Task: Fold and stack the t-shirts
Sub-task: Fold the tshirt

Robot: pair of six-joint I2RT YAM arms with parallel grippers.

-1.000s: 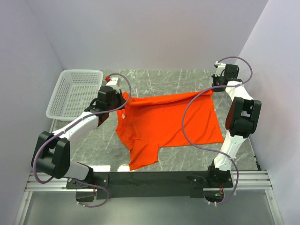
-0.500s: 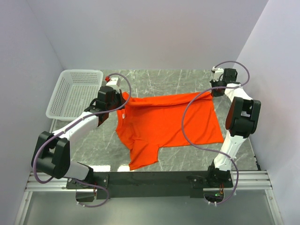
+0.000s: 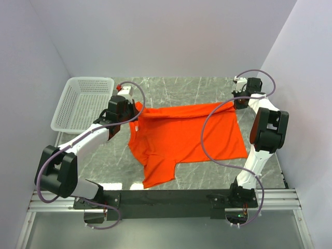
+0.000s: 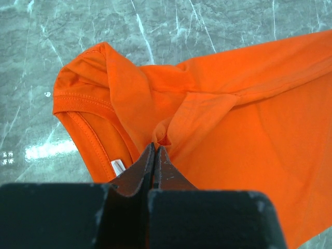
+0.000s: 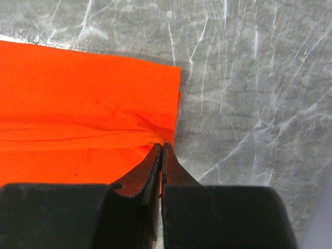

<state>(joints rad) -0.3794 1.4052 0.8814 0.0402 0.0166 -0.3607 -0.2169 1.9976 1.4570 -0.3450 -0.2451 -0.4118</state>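
One orange-red t-shirt (image 3: 187, 136) lies spread on the grey marble table, its far edge lifted and stretched between my two grippers. My left gripper (image 3: 136, 115) is shut on the shirt's shoulder fabric next to the collar; in the left wrist view the gripper (image 4: 155, 148) pinches a fold beside the white neck label (image 4: 118, 167). My right gripper (image 3: 237, 102) is shut on the shirt's far right hem corner; in the right wrist view the gripper (image 5: 162, 146) pinches the hem edge of the shirt (image 5: 78, 104). A sleeve hangs toward the near edge.
A white plastic mesh basket (image 3: 85, 102) stands at the far left of the table, behind the left arm. Pale walls close in on the left, back and right. A black rail runs along the near edge under the arm bases.
My right gripper has shifted slightly down and toward the near side with the hem. The left gripper has stayed in place.
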